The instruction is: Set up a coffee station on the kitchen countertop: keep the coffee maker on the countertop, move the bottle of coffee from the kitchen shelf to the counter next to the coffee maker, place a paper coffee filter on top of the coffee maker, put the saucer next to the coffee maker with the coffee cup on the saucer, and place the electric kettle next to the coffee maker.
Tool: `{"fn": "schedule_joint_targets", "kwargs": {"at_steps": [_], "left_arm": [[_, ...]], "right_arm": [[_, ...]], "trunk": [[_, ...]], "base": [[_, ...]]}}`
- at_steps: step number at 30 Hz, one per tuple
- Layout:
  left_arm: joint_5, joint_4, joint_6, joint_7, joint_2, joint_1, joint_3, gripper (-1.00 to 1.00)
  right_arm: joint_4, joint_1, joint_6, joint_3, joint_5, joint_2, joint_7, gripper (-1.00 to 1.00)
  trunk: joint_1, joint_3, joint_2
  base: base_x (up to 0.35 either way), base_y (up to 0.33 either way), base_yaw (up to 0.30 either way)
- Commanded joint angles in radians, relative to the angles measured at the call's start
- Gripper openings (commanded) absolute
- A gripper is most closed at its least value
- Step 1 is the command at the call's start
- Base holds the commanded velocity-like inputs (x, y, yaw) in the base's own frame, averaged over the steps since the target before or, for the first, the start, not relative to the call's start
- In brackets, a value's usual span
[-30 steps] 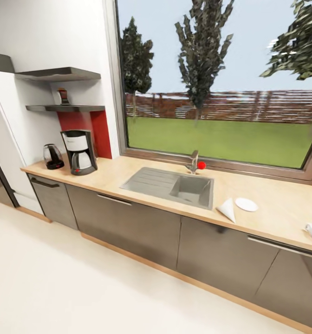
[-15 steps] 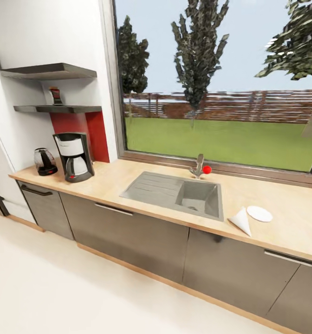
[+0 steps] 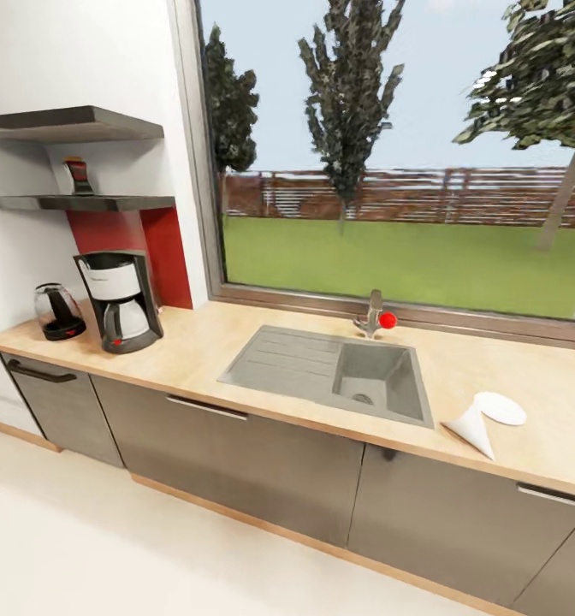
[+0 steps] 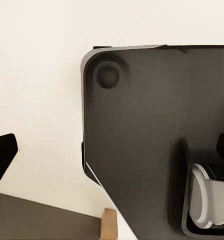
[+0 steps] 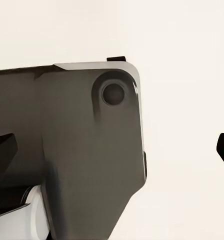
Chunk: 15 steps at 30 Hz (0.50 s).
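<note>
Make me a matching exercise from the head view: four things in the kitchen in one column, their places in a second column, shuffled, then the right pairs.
Things:
1. coffee maker
2. bottle of coffee
3. paper coffee filter
4. electric kettle

Places:
A. on the lower wall shelf
B. on the countertop, right of the sink, touching the saucer
C. at the counter's far left end
D. in front of the red wall panel, just right of the kettle

Pairs: 1-D, 2-A, 3-B, 4-C

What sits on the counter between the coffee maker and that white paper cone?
In the head view, the sink with its tap lies between the coffee maker and paper filter.
</note>
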Motion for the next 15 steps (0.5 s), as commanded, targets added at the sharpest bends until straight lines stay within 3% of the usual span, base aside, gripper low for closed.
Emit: {"fn": "schedule_joint_targets", "kwargs": {"at_steps": [1, 7, 15], "left_arm": [[0.0, 0.0, -0.003, -0.001, 0.0, 0.0, 0.0, 1.0], [0.0, 0.0, -0.003, -0.001, -0.001, 0.0, 0.0, 1.0], [0.0, 0.0, -0.003, -0.001, -0.001, 0.0, 0.0, 1.0]], "right_arm": [[0.0, 0.0, -0.003, -0.005, 0.0, 0.0, 0.0, 1.0], [0.0, 0.0, -0.003, -0.005, 0.0, 0.0, 0.001, 1.0], [0.0, 0.0, -0.003, -0.007, 0.0, 0.0, 0.001, 1.0]], "trunk": [[0.001, -0.002, -0.002], [0.001, -0.002, -0.002], [0.001, -0.002, -0.002]], "base": [[0.29, 0.199, -0.001], [0.291, 0.197, -0.025], [0.296, 0.195, -0.242]]}}
